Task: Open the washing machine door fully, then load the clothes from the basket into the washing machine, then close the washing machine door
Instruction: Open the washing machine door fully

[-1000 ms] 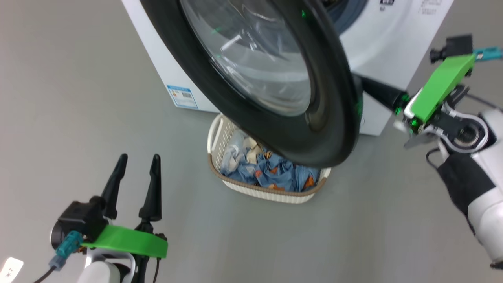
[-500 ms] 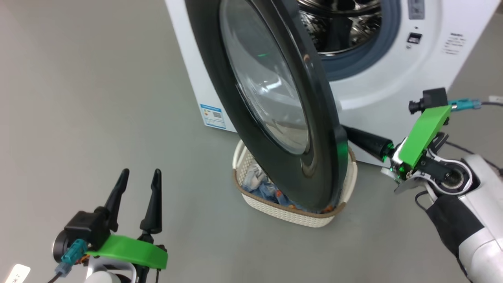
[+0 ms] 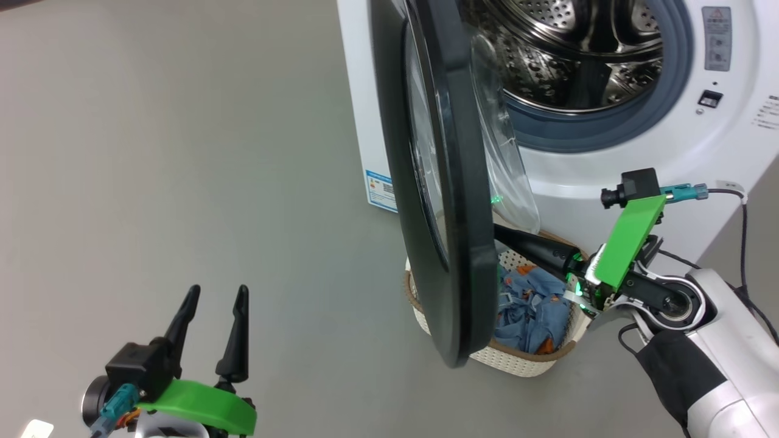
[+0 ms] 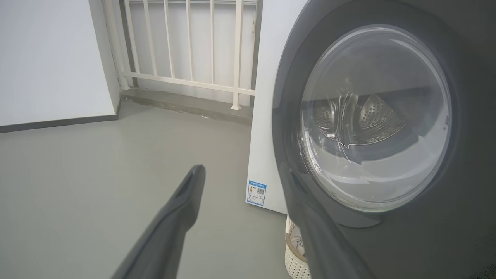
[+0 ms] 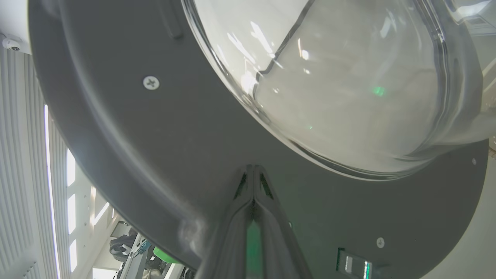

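The washing machine door (image 3: 450,213) stands swung out, seen edge-on in the head view, with its glass bowl (image 3: 505,170) bulging toward the washing machine (image 3: 608,176). The steel drum (image 3: 578,55) lies exposed. My right gripper (image 3: 500,231) is shut, and its tips press on the door's inner face (image 5: 135,135) just below the bowl (image 5: 341,85), as the right gripper (image 5: 254,168) shows in its wrist view. Below the door sits the basket (image 3: 517,359) with the blue printed clothes (image 3: 535,304). My left gripper (image 3: 213,292) hangs open at the lower left, well clear of the door (image 4: 387,232).
Grey floor spreads to the left and front of the machine. A blue label (image 4: 256,192) marks the machine's side. A white railing (image 4: 186,77) and a white wall (image 4: 50,58) stand beyond. A black cable (image 3: 744,243) runs by my right arm.
The door has swung further out, from showing its face to edge-on, with my shut right gripper following on its inner side. The head camera has shifted. The left gripper has moved along with it.
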Available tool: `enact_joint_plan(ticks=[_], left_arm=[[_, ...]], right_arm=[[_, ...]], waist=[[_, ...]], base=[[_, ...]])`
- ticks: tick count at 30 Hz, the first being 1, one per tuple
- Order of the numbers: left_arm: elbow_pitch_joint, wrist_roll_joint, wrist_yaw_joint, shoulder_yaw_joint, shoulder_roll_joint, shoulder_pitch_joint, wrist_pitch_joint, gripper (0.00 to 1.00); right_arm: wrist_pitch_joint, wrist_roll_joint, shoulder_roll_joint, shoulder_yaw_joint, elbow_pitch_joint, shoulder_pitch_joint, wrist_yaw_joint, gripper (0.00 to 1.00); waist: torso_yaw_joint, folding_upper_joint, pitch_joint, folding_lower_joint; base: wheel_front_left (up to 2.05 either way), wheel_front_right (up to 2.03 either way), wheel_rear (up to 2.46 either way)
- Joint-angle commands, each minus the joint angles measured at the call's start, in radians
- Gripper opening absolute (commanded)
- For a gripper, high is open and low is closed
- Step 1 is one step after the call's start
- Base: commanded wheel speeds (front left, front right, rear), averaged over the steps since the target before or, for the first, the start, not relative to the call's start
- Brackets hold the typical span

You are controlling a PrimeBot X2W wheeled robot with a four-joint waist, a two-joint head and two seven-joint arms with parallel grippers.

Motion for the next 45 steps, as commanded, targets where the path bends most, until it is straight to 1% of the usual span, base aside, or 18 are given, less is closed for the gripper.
enact_joint_plan(ticks=[1,6,13,24,26,28,30,31,32,37,38,45], left_arm=[[-0.016,0.012,-0.003,0.03,0.024,-0.025,-0.006,1.0],[-0.008,0.011,-0.003,0.027,0.026,-0.027,-0.006,1.0],[-0.004,0.012,-0.002,0.03,0.027,-0.026,-0.006,1.0],[-0.001,0.013,0.003,0.028,0.029,-0.019,-0.006,1.0],[-0.001,0.013,0.004,0.028,0.029,-0.017,-0.006,1.0],[-0.001,0.012,0.005,0.027,0.029,-0.013,-0.006,1.0],[0.001,0.01,0.005,0.027,0.031,-0.01,-0.006,1.0],[0.001,0.009,0.005,0.027,0.031,-0.009,-0.006,1.0],[0.001,0.009,0.006,0.026,0.031,-0.007,-0.006,1.0],[0.001,0.006,0.007,0.028,0.032,0.0,-0.006,1.0],[0.0,0.004,0.008,0.032,0.034,0.006,-0.006,1.0],[-0.015,-0.001,0.016,0.051,0.032,0.027,-0.006,1.0]], right_arm=[[0.008,0.008,0.025,0.007,-0.037,0.009,0.002,0.0],[0.014,-0.003,0.043,0.005,-0.037,0.013,0.002,0.0],[0.023,-0.011,0.053,-0.001,-0.033,0.019,0.002,0.0],[0.005,-0.035,0.051,-0.031,-0.041,0.032,0.002,0.0],[-0.003,-0.036,0.049,-0.043,-0.051,0.036,0.002,0.16],[-0.009,-0.036,0.046,-0.053,-0.063,0.043,0.002,0.26],[-0.013,-0.037,0.044,-0.061,-0.077,0.05,0.002,0.63],[-0.014,-0.037,0.043,-0.065,-0.084,0.054,0.002,0.93],[-0.017,-0.041,0.041,-0.068,-0.094,0.057,0.002,1.0],[-0.042,-0.067,0.035,-0.074,-0.146,0.081,0.002,1.0],[-0.057,-0.095,0.026,-0.066,-0.174,0.092,0.002,1.0],[-0.138,-0.165,-0.008,-0.048,-0.279,0.137,0.002,1.0]], waist=[[0.019,0.0,-0.007,0.0],[0.031,0.0,-0.011,0.0],[0.03,0.0,-0.016,0.0],[-0.006,0.0,-0.032,0.0],[-0.018,0.0,-0.038,0.0],[-0.034,0.0,-0.045,0.0],[-0.053,0.0,-0.05,0.0],[-0.064,0.0,-0.052,0.0],[-0.076,0.0,-0.054,0.0],[-0.147,0.0,-0.065,0.0],[-0.178,0.0,-0.068,0.0],[-0.28,0.0,-0.071,0.0]], base=[[0.0,0.0,0.0],[0.0,0.0,0.0],[0.0,0.0,0.0],[0.0,0.0,0.0],[0.0,0.0,0.0],[0.0,0.0,0.0],[0.0,0.0,0.0],[0.0,0.0,0.0],[0.0,0.0,0.0],[0.0,0.0,0.0],[0.0,0.0,0.0],[0.0,0.0,0.0]])
